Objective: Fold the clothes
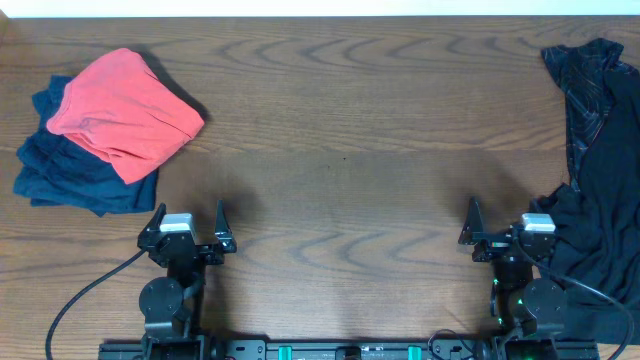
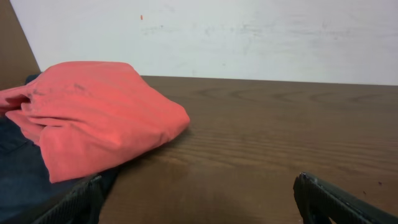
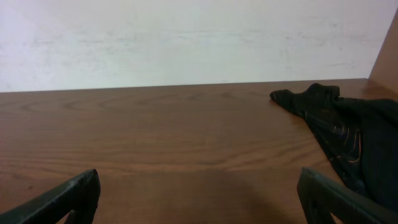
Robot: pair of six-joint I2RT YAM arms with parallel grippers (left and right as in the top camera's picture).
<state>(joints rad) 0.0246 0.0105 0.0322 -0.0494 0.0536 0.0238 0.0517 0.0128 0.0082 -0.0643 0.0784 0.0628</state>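
The clothes point(image 1: 600, 190) lie as a crumpled black heap with a faint sheen along the table's right edge. In the right wrist view they point(image 3: 348, 134) show at the far right. My right gripper point(image 1: 503, 214) is held up above the table near the front edge, just left of the heap, open and empty point(image 3: 199, 198). My left gripper point(image 1: 190, 212) sits near the front left, open point(image 2: 199, 200), with bare wood between its fingers. Neither gripper holds any cloth.
A folded red garment point(image 1: 125, 110) lies on a folded navy one point(image 1: 70, 180) at the back left, just ahead and left of the left gripper; both show in the left wrist view point(image 2: 93, 112). A white wall point(image 3: 186, 37) runs behind the wooden table point(image 1: 340, 150).
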